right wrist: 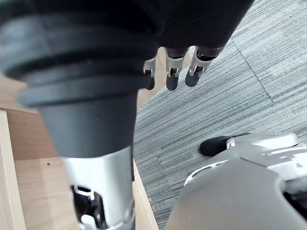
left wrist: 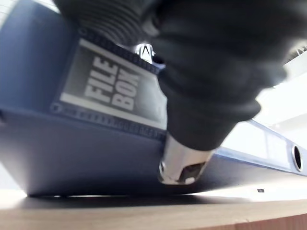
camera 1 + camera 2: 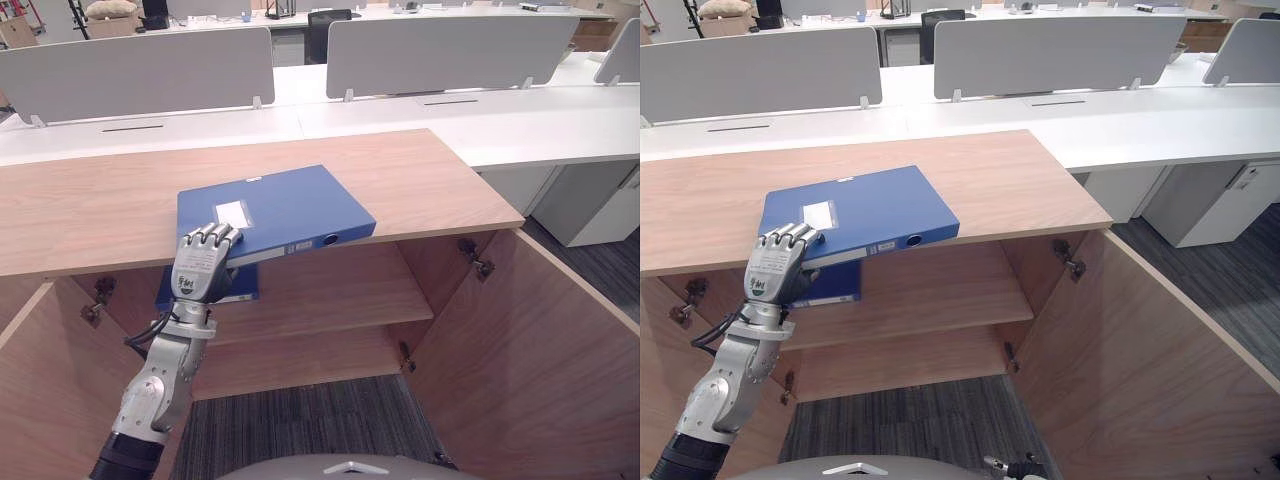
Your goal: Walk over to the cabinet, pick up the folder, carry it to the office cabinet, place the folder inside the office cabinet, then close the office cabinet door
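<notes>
Left hand is up at the front edge of the wooden cabinet, at the near left corner of the blue folder. Its fingers are curled side by side over the folder's top face. In the left wrist view I see the thumb set against the labelled side of the folder, so the hand is pinching that corner.

The folder lies flat on the cabinet top, turned at an angle, with its spine edge and ring hole hanging out past the front lip, above the open compartment.

Both cabinet doors stand open; the right door swings out toward me. Two wooden shelves show inside. A second blue item sits on the upper shelf, just behind the left hand; I cannot tell what it is.

Right hand hangs low over grey carpet, fingers loose and nearly straight, holding nothing.

White desks with partition screens stand behind the cabinet.
</notes>
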### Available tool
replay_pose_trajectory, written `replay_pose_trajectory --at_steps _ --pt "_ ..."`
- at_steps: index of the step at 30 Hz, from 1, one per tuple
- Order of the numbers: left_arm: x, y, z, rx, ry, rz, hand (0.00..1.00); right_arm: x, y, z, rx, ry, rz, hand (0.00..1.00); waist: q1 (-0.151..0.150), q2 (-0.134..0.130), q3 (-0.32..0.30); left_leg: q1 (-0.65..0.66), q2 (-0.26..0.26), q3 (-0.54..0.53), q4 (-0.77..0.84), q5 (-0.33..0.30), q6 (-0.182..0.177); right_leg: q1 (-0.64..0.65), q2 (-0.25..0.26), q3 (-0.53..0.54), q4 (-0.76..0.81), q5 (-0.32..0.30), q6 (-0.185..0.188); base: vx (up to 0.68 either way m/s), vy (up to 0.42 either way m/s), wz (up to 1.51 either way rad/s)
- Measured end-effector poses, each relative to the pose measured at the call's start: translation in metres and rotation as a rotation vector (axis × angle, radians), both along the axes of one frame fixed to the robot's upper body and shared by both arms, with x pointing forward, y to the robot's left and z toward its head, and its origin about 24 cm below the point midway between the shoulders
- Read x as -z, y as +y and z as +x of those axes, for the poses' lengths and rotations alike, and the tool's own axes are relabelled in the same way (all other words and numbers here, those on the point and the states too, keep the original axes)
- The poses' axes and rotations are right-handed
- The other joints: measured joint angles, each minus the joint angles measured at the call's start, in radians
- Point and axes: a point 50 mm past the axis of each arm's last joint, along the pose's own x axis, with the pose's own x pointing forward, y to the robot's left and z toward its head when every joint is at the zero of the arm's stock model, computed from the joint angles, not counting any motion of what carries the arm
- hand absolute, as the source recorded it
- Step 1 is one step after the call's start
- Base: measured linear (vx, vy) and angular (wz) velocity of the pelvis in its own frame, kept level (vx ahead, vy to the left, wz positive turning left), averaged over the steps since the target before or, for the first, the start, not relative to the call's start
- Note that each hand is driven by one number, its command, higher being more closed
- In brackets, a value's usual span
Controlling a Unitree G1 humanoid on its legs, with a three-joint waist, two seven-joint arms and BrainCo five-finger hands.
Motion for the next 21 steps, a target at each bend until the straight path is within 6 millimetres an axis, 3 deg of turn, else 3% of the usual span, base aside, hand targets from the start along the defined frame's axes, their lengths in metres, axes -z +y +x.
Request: replay_pose_trajectory --at_steps 6,12,19,21 --pt "-0.015 -0.011 -0.005 0.083 -0.049 -0.078 1.00 0.001 0.000 -0.003 0.000 0.013 0.002 0.00 0.001 -0.003 -0.001 -0.001 0.000 0.001 0.001 0.000 0.000 -0.001 -0.001 0.004 0.002 0.000 0.001 0.00 0.000 0.00" --pt "-0.042 -0.049 -0.017 0.313 -0.122 -0.398 1.00 0.002 0.001 -0.004 -0.007 0.021 -0.005 0.00 0.006 -0.008 -0.005 -0.008 0.001 0.010 0.006 0.000 0.000 -0.021 -0.001 0.017 0.029 -0.003 0.002 0.00 0.000 -0.04" --pt "-0.063 -0.058 -0.026 0.471 -0.146 -0.810 1.00 -0.001 0.003 0.002 -0.026 -0.011 -0.013 0.00 0.008 -0.010 -0.010 -0.011 0.003 0.030 0.001 0.000 0.000 -0.042 -0.001 0.041 0.059 -0.012 0.003 -0.04 -0.005 -0.09" --pt "-0.067 -0.057 -0.027 0.495 -0.157 -0.931 1.00 -0.006 0.006 0.013 -0.051 -0.067 -0.032 0.00 0.009 -0.009 -0.014 -0.013 0.005 0.041 0.001 0.000 0.000 -0.054 0.001 0.054 0.065 -0.012 0.003 -0.02 -0.001 -0.15"
